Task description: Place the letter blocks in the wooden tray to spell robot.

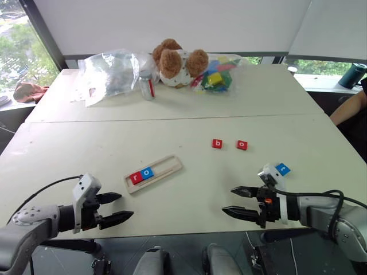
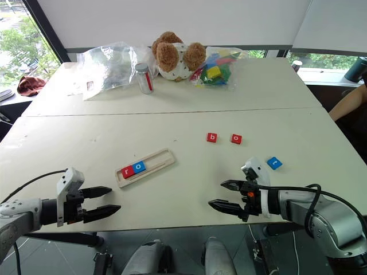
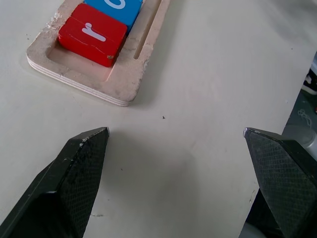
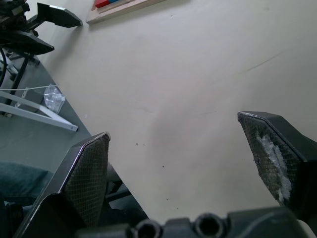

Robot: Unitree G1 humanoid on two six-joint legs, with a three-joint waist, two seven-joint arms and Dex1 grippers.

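We see the wooden tray (image 1: pixel 153 173) lying at a slant on the pale bench (image 1: pixel 172 137), near its front edge and left of centre. Two letter blocks sit side by side at the tray's near-left end: a red "r" block (image 1: pixel 136 177) at the very end and a blue "o" block (image 1: pixel 148 172) touching it. The rest of the tray is bare wood.

Three more blocks lie loose on the bench to the right. A red "b" block (image 1: pixel 217 143) and a red "o" block (image 1: pixel 242 145) rest near each other, apart. A blue block (image 1: pixel 282 169) sits further right and nearer the front edge, just beside our right pincer's wrist housing; its letter looks like a "t", though it is small to read.

Our left pincer (image 1: pixel 118 207) hangs over the front edge, near the tray's "r" end, fingers spread wide and grasping nothing. Our right pincer (image 1: pixel 241 202) hangs over the front edge on the right, also released and empty.

At the far side of the bench we see a brown teddy bear (image 1: pixel 175 62), a clear plastic bag (image 1: pixel 112 71), a small bottle (image 1: pixel 147 85) and a bag of multicoloured toy blocks (image 1: pixel 217 73).
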